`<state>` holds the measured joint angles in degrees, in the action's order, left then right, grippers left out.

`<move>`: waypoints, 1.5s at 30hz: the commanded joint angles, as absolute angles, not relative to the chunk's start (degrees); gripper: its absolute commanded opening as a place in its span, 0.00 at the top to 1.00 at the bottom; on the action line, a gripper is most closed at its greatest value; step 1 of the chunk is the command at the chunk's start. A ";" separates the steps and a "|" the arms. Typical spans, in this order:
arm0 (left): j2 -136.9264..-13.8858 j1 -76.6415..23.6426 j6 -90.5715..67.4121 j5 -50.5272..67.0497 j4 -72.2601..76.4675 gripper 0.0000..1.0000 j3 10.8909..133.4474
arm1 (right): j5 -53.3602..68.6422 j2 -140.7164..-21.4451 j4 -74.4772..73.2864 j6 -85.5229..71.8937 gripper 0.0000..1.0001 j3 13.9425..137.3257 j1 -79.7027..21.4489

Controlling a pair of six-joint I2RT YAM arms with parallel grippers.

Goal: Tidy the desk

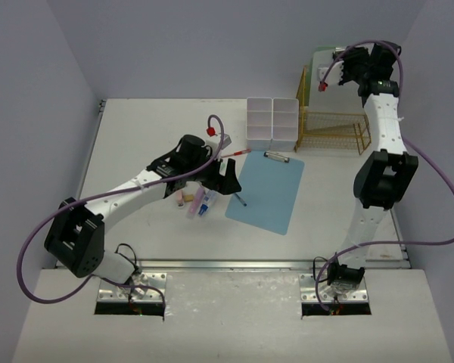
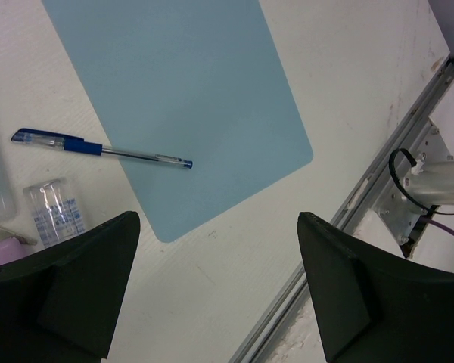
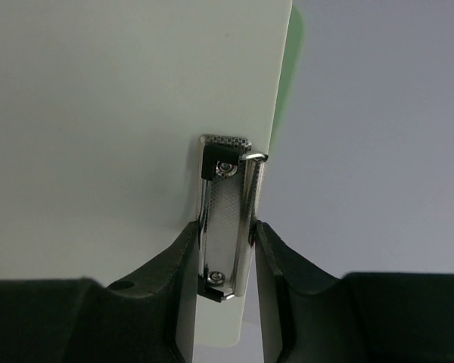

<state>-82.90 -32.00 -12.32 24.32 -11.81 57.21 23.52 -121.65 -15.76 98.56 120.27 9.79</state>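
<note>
At the right gripper (image 3: 227,227), fingers pressed to either side of the metal clip (image 3: 225,189) of a white clipboard (image 3: 98,113), held upright above the gold wire rack (image 1: 333,128) at the far right corner; probably straight down into the rack next. At the left gripper (image 2: 218,219), spread wide, gripping nothing, hovering nearer the loose blue pen (image 2: 98,148), long axis crosswise ahead, tip on the blue clipboard (image 2: 189,76). Underneath both, the desk (image 1: 136,136): white, matte, plain, metal rail (image 1: 234,265) along the near edge.
</note>
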 commanded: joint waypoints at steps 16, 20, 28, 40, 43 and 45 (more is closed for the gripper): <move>-82.60 -30.67 -13.41 25.51 -8.98 0.17 56.66 | 19.07 -119.20 -9.55 95.37 0.15 120.90 8.44; -80.79 -30.67 -13.07 24.39 -9.22 0.17 56.36 | 21.27 -115.98 -4.56 90.94 0.15 120.43 8.44; -77.40 -30.67 -12.85 22.01 -9.82 0.17 55.10 | 22.53 -106.86 -3.49 77.20 0.17 119.53 8.37; -75.76 -30.73 -12.63 20.86 -10.46 0.17 54.14 | 26.69 -94.42 -50.12 57.14 0.53 107.64 -0.75; -75.76 -30.67 -12.60 20.93 -10.55 0.17 54.10 | 26.65 -96.35 -56.11 51.71 0.64 105.89 -2.69; -75.76 -30.67 -12.52 21.01 -10.59 0.17 54.14 | 27.13 -98.85 -60.11 48.91 0.70 104.83 -3.48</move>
